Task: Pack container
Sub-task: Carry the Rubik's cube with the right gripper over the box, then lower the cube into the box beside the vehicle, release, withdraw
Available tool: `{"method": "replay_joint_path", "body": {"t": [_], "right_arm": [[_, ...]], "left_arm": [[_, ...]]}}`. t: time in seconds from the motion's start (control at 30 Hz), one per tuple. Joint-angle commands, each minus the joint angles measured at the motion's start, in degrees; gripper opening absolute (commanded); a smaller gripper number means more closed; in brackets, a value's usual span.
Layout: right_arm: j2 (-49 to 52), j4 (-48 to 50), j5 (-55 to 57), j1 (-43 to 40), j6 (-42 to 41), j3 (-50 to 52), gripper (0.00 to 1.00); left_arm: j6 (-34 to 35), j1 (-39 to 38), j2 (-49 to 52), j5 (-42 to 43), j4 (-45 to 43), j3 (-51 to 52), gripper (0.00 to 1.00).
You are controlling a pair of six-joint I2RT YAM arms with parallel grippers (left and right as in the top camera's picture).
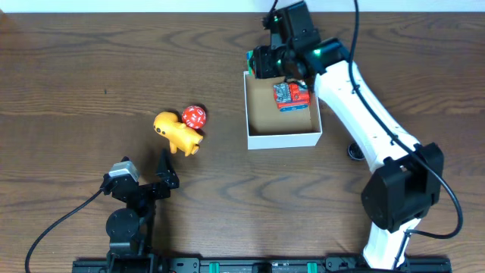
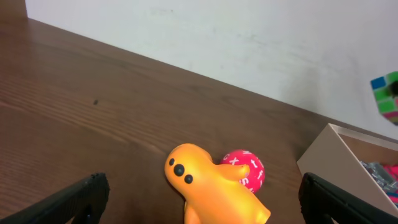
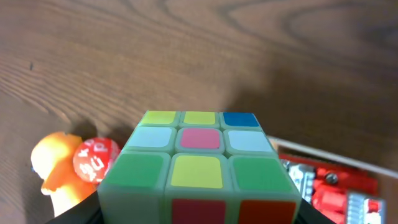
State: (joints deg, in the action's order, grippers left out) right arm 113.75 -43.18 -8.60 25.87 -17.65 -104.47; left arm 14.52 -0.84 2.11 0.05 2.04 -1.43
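here, right gripper (image 1: 270,62) clenches a puzzle cube (image 3: 199,165) at the container (image 1: 284,139) rim; left gripper (image 1: 145,174) gapes wide.

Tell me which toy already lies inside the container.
The red and grey toy, on the brown floor of the container; the orange figure and red ball lie on the table, and the right pincer holds the cube.

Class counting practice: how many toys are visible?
4: orange plastic figure and red numbered die on wooden table; red-and-grey toy inside white cardboard box; multicoloured puzzle cube held by right arm.
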Motion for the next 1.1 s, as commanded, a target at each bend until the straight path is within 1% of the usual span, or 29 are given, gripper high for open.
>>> {"method": "replay_joint_path", "body": {"t": [0.0,0.1,0.23,0.43,0.77,1.07], "right_arm": [[1.0,-1.8,2.2,0.4,-2.0,-1.2,0.43],[1.2,-4.4,4.4,0.4,-3.6,-1.2,0.44],[2.2,-6.1,4.2,0.5,-3.8,-1.2,0.44],[4.4,-5.2,3.7,1.2,-5.1,-1.2,0.47],[7.8,-5.6,2.1,1.8,-6.1,-1.2,0.47],[10.0,-6.0,2.4,2.3,-6.1,-1.0,0.49]], "left_arm": [[-0.9,0.3,0.0,-0.5,2.1,1.2,0.98],[-0.9,0.3,0.0,-0.5,2.1,1.2,0.98],[-0.9,0.3,0.0,-0.5,2.1,1.2,0.98],[-0.9,0.3,0.0,-0.5,2.1,1.2,0.98],[-0.9,0.3,0.0,-0.5,2.1,1.2,0.98],[-0.9,0.3,0.0,-0.5,2.1,1.2,0.98]]}}
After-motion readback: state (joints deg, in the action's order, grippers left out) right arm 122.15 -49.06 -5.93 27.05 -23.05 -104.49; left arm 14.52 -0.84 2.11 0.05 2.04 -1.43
